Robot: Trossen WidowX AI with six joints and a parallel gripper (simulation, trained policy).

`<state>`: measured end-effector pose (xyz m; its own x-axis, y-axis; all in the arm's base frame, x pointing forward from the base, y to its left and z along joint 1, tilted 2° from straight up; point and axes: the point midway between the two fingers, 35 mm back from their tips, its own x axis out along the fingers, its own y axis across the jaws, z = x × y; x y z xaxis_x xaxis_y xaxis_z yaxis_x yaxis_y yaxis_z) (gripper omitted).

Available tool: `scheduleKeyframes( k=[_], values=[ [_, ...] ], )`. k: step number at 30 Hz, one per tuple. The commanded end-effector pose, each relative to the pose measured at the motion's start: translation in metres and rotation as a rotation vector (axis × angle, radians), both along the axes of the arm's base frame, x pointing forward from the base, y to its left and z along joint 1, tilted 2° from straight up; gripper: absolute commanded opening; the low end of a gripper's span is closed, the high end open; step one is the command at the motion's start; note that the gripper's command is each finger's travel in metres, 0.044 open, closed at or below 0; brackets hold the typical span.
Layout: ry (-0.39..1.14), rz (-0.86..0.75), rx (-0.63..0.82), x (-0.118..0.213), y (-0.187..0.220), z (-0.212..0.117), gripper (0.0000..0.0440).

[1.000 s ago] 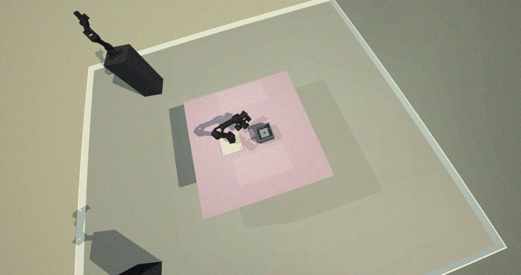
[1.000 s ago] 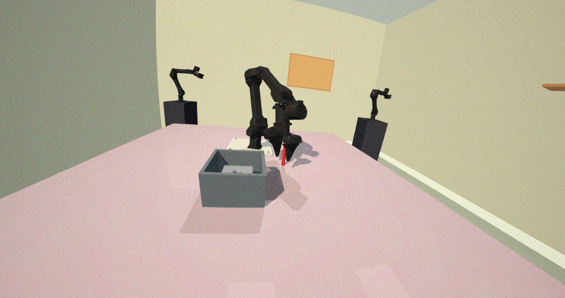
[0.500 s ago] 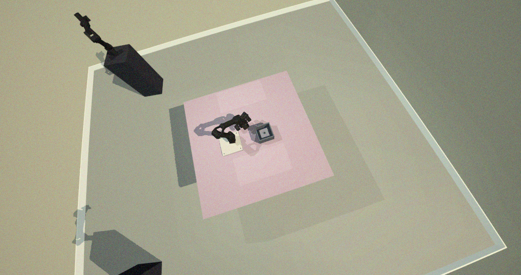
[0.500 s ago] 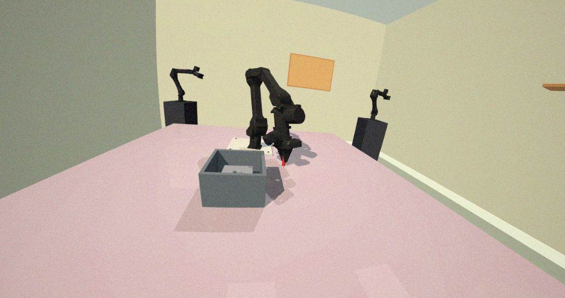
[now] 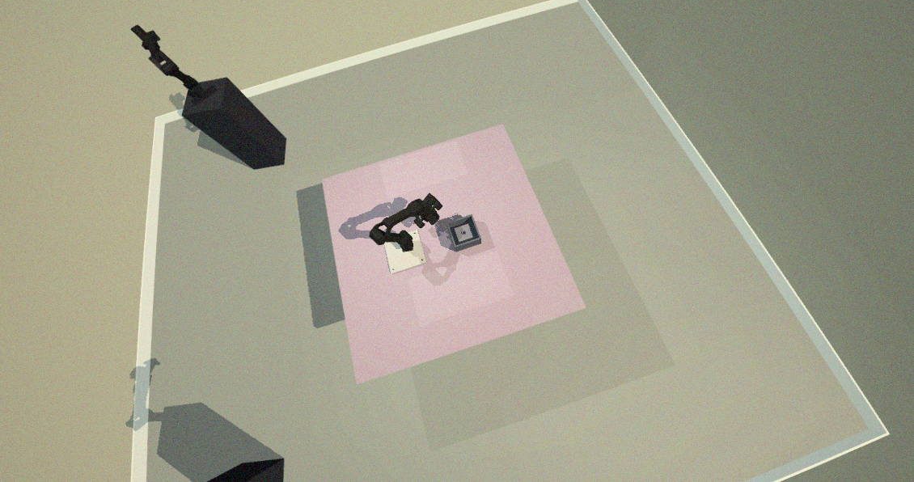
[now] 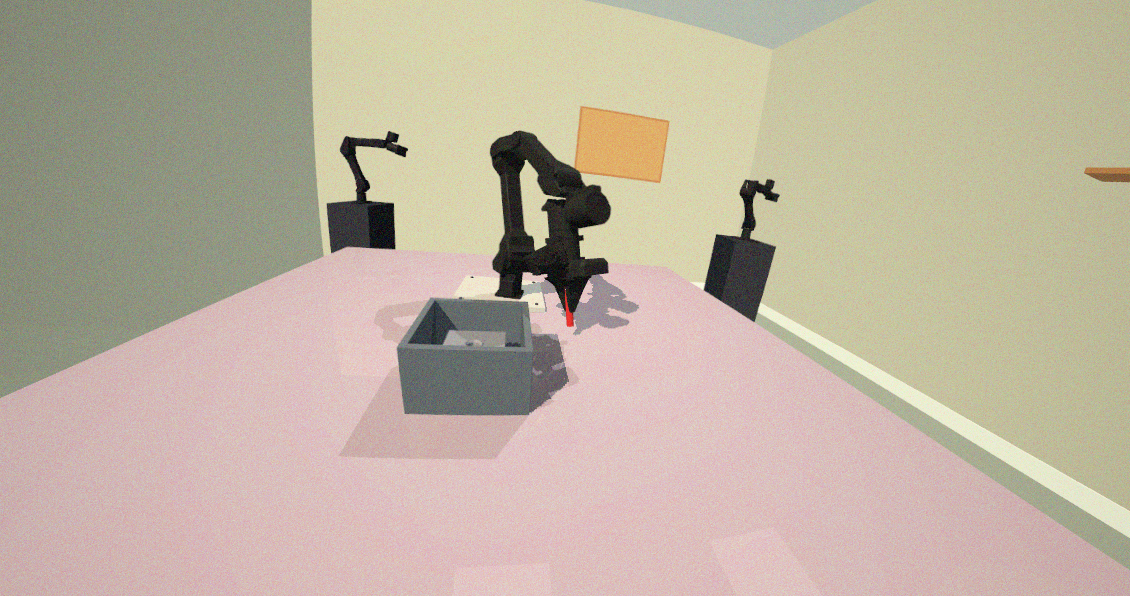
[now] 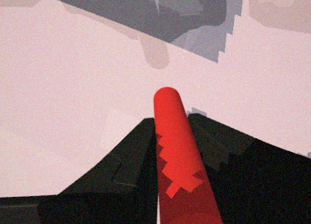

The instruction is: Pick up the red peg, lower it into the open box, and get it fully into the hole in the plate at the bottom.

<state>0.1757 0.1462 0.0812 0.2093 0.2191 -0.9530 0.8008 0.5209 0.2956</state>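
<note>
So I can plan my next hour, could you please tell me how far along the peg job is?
Done: the pincer has closed on the red peg.
In hand: the pick-up; whether it's off the table is unclear.
Left: carrying it to the open box, then inserting it fully.

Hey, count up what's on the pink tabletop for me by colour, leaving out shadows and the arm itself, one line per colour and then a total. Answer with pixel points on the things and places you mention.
Red: 1, the peg (image 6: 569,313) (image 7: 172,126)
Grey: 1, the open box (image 5: 473,243) (image 6: 466,381)
White: 1, the flat plate under the arm's foot (image 5: 406,261) (image 6: 479,283)
Total: 3
</note>
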Motion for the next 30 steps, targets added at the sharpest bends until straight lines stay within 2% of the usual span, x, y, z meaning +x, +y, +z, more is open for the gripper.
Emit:
scheduleKeyframes(
  k=[1,13,30],
  values=[
    [-0.054,0.014,-0.011,0.012,-0.003,0.019,0.0000],
    [-0.173,-0.007,-0.076,0.055,-0.029,0.066,0.0000],
    [-0.216,-0.118,-0.158,0.108,-0.083,0.077,0.0000]
  ],
)
